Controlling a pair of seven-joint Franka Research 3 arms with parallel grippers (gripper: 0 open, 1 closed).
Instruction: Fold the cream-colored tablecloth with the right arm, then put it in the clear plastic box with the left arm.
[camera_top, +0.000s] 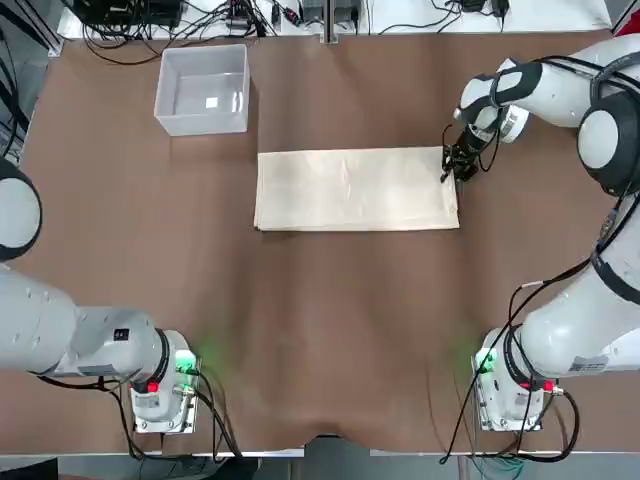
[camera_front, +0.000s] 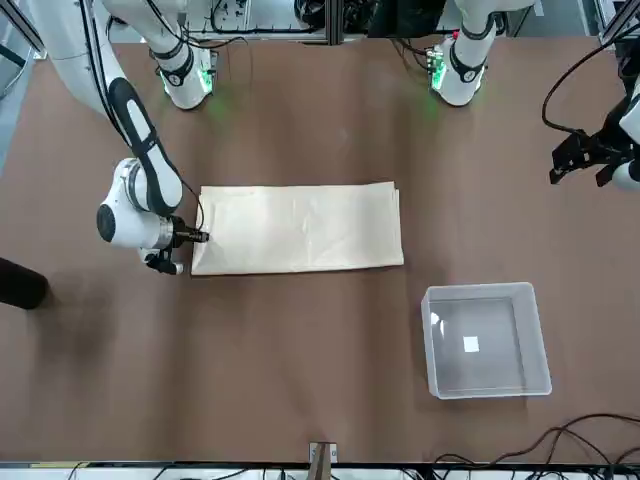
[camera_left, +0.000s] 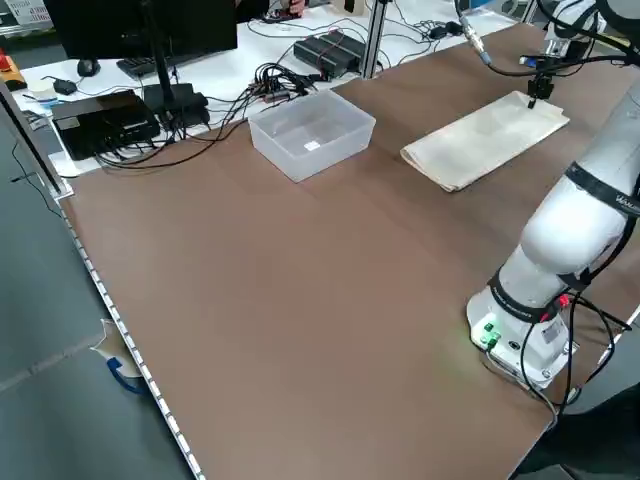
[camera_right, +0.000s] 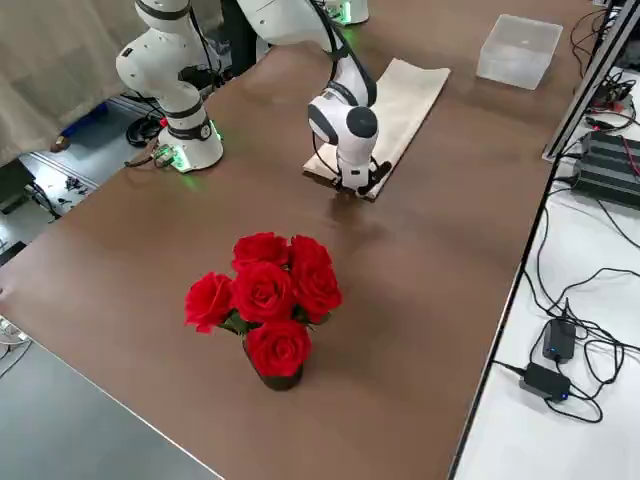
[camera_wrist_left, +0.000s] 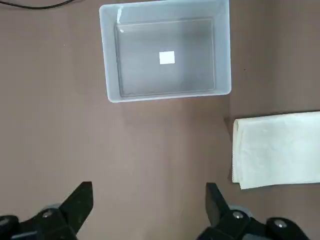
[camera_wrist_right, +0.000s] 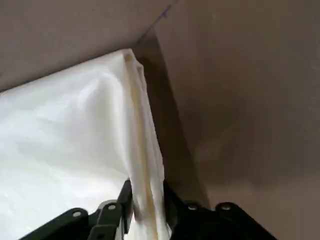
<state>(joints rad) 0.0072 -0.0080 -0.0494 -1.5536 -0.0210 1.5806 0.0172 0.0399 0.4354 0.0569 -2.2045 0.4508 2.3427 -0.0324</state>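
The brown table (camera_top: 330, 330) carries everything here. Largest on it is the cream tablecloth (camera_top: 350, 190), folded in layers into a long flat strip and lying crosswise in front of the two arms, outside any container. Next comes the clear plastic box (camera_front: 485, 340), open at the top, near the cloth on the left arm's side; inside, only a small white square (camera_wrist_left: 167, 57) shows on its floor. Smaller is the dark pot (camera_right: 281, 379), well apart on the right arm's side, with red roses (camera_right: 265, 290) in it.

The right gripper (camera_wrist_right: 150, 192) is at the cloth's end on its own side, its jaws on either side of the layered edge, closing on it. The left gripper (camera_wrist_left: 150, 192) hangs above the table near the box, jaws wide apart with nothing between them.
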